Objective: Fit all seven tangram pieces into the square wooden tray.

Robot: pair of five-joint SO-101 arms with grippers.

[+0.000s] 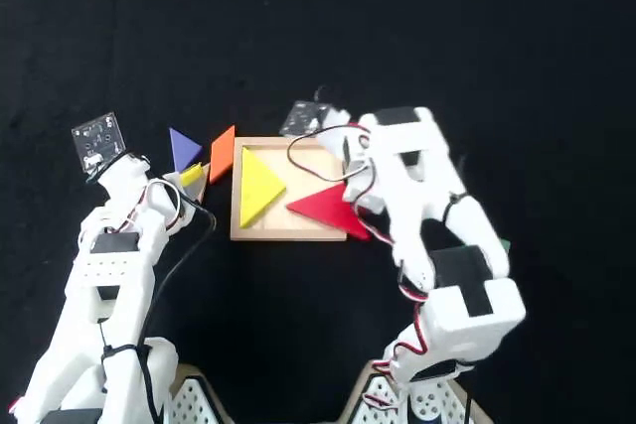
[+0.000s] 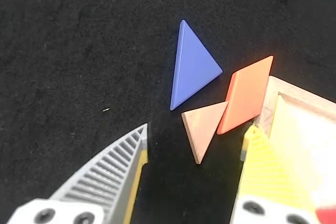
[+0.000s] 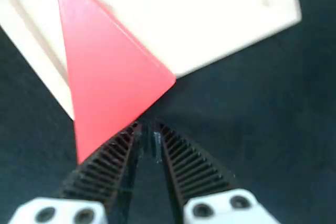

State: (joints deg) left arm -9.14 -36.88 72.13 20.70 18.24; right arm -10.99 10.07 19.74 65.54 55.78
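your right claw (image 3: pixel 148 128) is pinched down to a sliver, tips pressed on the outer edge of the red triangle (image 3: pixel 105 77). i can't tell if it pinches that edge or just leans on it. the red piece sits at the tray's (image 1: pixel 298 168) 4 o'clock corner, riding over the rim and not flat on the floor. that looks like why you're there: narrow tips make a good pusher to slide it inward until it drops.

the yellow triangle (image 1: pixel 258 186) already lies inside, tucked against the 9 o'clock wall, so the middle and the 3 o'clock side stay free for the red one.

your left claw (image 2: pixel 198 129) is spread wide and holds nothing. it hangs right over the small pale triangle (image 2: pixel 202 124), one finger on each side of it, so that looks like your next pick.

just past it, the orange parallelogram (image 2: pixel 245 95) leans on the tray's corner at 10 o'clock and touches the pale piece. the blue triangle (image 2: pixel 193 66) lies just beyond. close gently, or the orange one may shift.
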